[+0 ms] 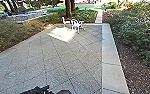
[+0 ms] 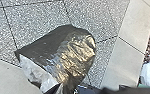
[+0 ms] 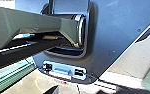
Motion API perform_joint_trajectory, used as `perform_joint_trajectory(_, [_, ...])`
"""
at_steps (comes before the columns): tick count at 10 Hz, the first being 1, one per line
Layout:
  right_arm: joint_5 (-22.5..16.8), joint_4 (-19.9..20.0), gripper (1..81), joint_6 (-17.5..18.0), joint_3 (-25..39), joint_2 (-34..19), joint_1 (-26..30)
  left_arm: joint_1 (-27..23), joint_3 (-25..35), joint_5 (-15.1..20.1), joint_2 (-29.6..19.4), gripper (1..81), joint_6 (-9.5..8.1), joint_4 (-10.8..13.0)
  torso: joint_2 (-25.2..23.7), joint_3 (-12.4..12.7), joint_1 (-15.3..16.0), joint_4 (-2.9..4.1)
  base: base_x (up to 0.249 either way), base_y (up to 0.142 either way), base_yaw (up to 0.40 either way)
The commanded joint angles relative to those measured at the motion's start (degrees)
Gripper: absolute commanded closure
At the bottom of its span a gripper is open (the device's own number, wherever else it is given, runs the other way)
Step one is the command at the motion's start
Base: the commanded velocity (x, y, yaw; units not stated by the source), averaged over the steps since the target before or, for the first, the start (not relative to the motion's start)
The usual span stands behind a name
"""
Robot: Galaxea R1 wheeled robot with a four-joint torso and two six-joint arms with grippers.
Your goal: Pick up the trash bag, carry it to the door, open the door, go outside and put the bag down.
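Bag out on the paving, setting-down still unsettled

The bag (image 2: 58,55) shows large in the left wrist view, against the paving (image 2: 98,15) and near its pale border (image 2: 126,52). Whether it hangs just above the slabs or rests on them, I cannot tell. Nor can I tell, for either gripper, whether the fingers are apart, together or clamped on anything.

The robot is outdoors, so I judge the pick-up, the carry and the way through the door to be done. What is left, by my reading, is to lower the bag and let go, or only to let go if it is already down.

The bag is dark, thin and glossy, smooth on one side and finely crumpled on the other, where sun turns the creases gold. Its body is rounded and bulging, with a whitish, wrinkled patch (image 2: 36,72) at one edge.

Around it the paving is grey and speckled, cut by straight joints; the border is smoother. Beyond the border lies coarse brown mulch (image 1: 134,77) under leafy shrubs (image 1: 138,32). Farther off, white chairs (image 1: 76,24) stand near a bright sunlit patch (image 1: 62,35), with tree trunks (image 1: 68,8) behind.
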Motion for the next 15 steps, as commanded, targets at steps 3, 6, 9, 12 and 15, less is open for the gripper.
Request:
perform_joint_trajectory(3, [-3.7, -0.2, 1.0, -0.1, 1.1, 1.3, 0.5, 3.1, -0.8, 1.4, 2.2, 1.0, 2.19, 1.2, 0.0, 0.0, 0.0, 0.0, 0.0, 0.0, 0.0])
perform_joint_trajectory(6, [-3.7, -0.2, 1.0, 0.0, 0.9, 1.3, 0.7, 15.2, -3.0, -4.5, 8.6, 1.0, 3.09, 8.7, 0.0, 6.3, 0.0, 2.13, 0.0, 0.0, 0.0])
perform_joint_trajectory(9, [-3.7, -0.1, 1.0, 0.1, 0.9, 1.3, 0.9, 24.6, -3.1, -8.7, 11.5, 1.0, 3.35, 15.1, 0.0, 10.9, 0.0, -3.59, 0.0, 0.0, 0.0])
perform_joint_trajectory(12, [-3.7, -0.1, 1.0, 0.1, 1.0, 1.3, 1.2, 32.6, -3.1, -13.8, 12.3, 1.0, 5.47, 17.9, 0.0, 15.6, -0.1, -7.67, 0.0, 0.0, 0.0])
perform_joint_trajectory(15, [-3.7, -0.2, 1.0, 0.1, 1.1, 1.3, 1.2, 38.2, -3.1, -17.3, 14.3, 1.0, 5.47, 20.8, -0.1, 18.1, -0.1, -9.85, 0.0, 0.0, 0.0])
